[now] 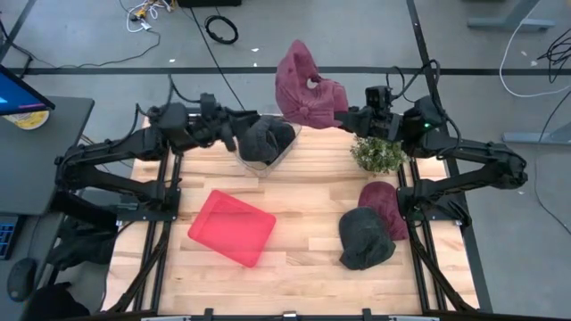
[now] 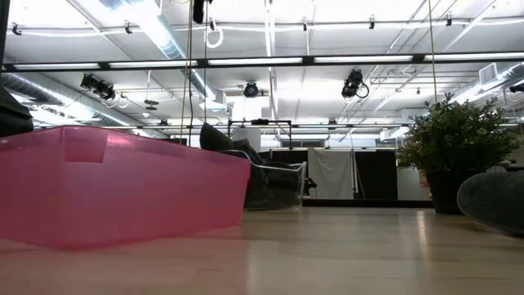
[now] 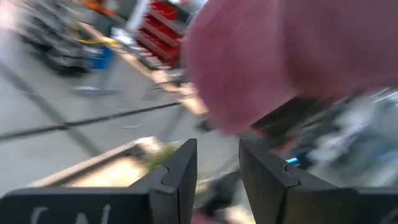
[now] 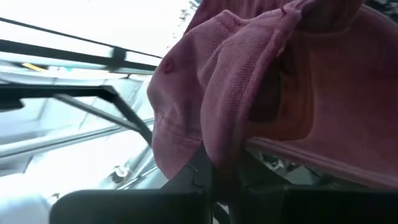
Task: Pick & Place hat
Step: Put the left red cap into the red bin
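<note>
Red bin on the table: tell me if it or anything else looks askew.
The red bin lies skewed to the table's edges. Odder: the right gripper holds a maroon hat crumpled in the air past the table's far edge. Nothing looks spilled or damaged.

The maroon hat [image 3: 273, 56] is blurred and cut off in the left wrist view.

Grey floor [image 1: 80, 36] with loose cables [image 1: 220, 28], bright ceiling strip lights [image 2: 155, 33] overhead
</note>
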You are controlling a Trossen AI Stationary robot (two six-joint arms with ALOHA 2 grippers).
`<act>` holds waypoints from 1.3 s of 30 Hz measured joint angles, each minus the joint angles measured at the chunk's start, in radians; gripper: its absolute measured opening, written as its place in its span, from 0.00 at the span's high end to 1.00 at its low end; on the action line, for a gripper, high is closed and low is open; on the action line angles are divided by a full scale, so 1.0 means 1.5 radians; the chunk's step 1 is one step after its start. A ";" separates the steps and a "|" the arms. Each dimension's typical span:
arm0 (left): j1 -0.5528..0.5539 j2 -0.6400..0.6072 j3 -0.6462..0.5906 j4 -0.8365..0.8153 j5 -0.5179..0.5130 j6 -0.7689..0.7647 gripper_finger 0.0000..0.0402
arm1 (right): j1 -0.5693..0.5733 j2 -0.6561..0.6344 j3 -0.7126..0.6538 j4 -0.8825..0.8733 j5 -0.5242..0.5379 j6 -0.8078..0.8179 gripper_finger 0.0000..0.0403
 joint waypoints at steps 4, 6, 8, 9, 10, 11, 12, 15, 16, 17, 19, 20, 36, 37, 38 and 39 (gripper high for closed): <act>0.042 0.000 0.000 0.072 0.108 -0.097 0.70 | 0.000 0.019 0.000 0.069 -0.018 0.000 0.97; 0.065 0.000 0.000 0.087 0.162 -0.131 0.70 | 0.000 0.030 0.000 0.116 -0.020 0.000 0.97; 0.092 0.000 0.000 0.094 0.212 -0.177 0.70 | 0.000 0.038 0.000 0.160 -0.029 -0.002 0.97; 0.105 0.000 0.000 0.097 0.228 -0.204 0.70 | 0.000 0.043 0.000 0.182 -0.029 -0.003 0.97; 0.116 0.000 0.000 0.106 0.240 -0.237 0.70 | 0.000 0.048 0.000 0.200 -0.030 -0.003 0.97; 0.126 0.000 0.000 0.116 0.249 -0.267 0.70 | 0.000 0.053 0.000 0.219 -0.030 -0.003 0.97; 0.134 0.003 0.000 0.132 0.257 -0.288 0.70 | 0.000 0.057 0.000 0.232 -0.032 -0.003 0.97; 0.139 0.020 0.000 0.201 0.286 -0.313 0.70 | 0.003 0.068 0.000 0.253 -0.042 0.001 0.97; 0.139 0.026 0.000 0.230 0.294 -0.317 0.70 | 0.003 0.072 0.000 0.260 -0.043 0.003 0.97; 0.138 0.032 0.000 0.260 0.296 -0.321 0.70 | 0.003 0.073 0.000 0.260 -0.043 0.003 0.97; 0.138 0.039 0.001 0.283 0.298 -0.322 0.70 | 0.003 0.079 0.000 0.273 -0.046 0.011 0.97; 0.138 0.044 0.001 0.283 0.296 -0.312 0.70 | 0.003 0.082 0.000 0.284 -0.046 0.015 0.97; 0.129 0.134 0.000 0.425 0.323 -0.278 0.53 | 0.003 0.089 0.000 0.317 -0.053 0.025 0.97; 0.129 0.136 0.000 0.425 0.324 -0.275 0.51 | 0.003 0.089 0.000 0.317 -0.053 0.025 0.97; 0.129 0.138 0.000 0.424 0.324 -0.273 0.48 | 0.003 0.089 0.000 0.316 -0.053 0.025 0.97; 0.129 0.141 0.000 0.426 0.323 -0.272 0.46 | 0.003 0.089 0.000 0.316 -0.053 0.025 0.97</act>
